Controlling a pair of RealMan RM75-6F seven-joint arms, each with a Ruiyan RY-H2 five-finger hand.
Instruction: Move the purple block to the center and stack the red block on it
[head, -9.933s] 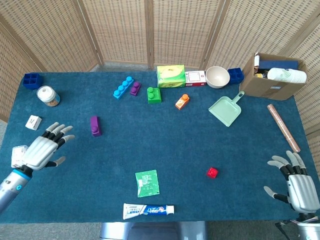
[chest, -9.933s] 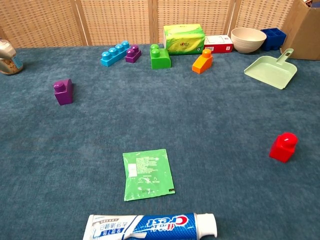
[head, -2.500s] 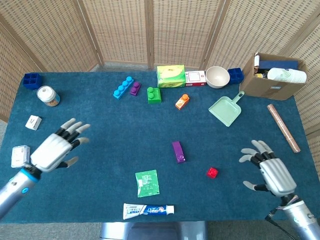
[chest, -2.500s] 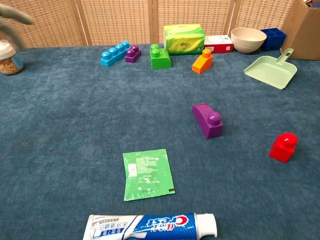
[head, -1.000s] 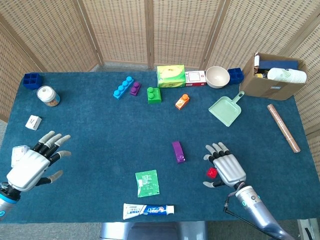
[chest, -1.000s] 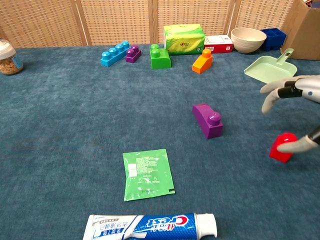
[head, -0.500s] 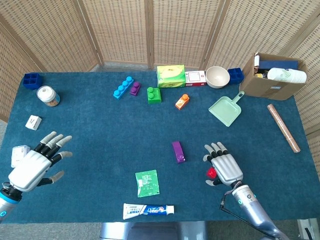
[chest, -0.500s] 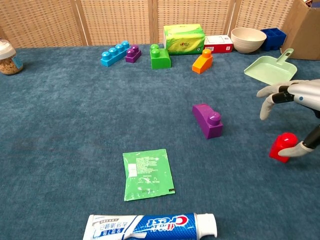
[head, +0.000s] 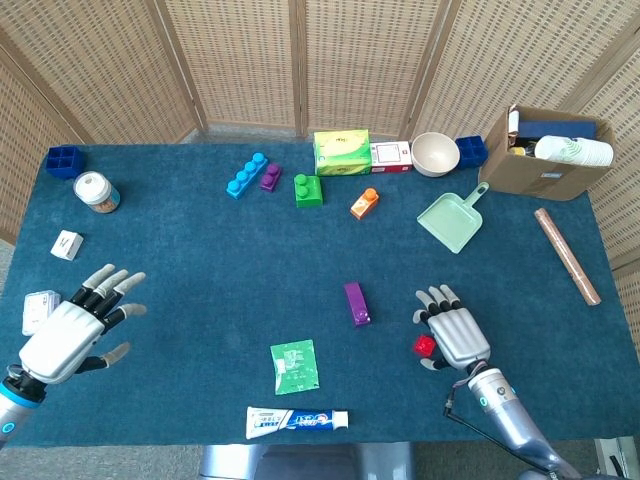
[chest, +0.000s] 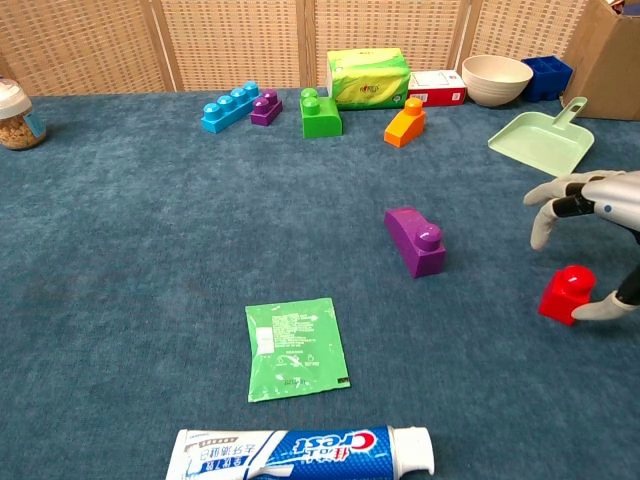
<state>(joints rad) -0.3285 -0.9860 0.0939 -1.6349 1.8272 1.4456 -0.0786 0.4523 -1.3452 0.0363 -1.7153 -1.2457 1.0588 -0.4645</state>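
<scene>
The purple block (head: 356, 303) (chest: 417, 240) stands upright near the middle of the blue cloth. To its right the red block (head: 425, 345) (chest: 565, 294) stands on the cloth. My right hand (head: 456, 337) (chest: 592, 222) hovers over the red block's right side with fingers spread; the thumb curls just beside the block and nothing is held. My left hand (head: 70, 335) floats open at the near left, far from both blocks.
Near the front lie a green sachet (head: 295, 366) and a toothpaste tube (head: 297, 420). Along the back stand coloured blocks (head: 247, 175), a tissue box (head: 342, 152), a bowl (head: 435, 154), a green dustpan (head: 453, 219) and a cardboard box (head: 547, 150).
My right hand has drifted slightly right over the red block, its thumb now easing off the block's side. The left hand and both blocks stay put.
</scene>
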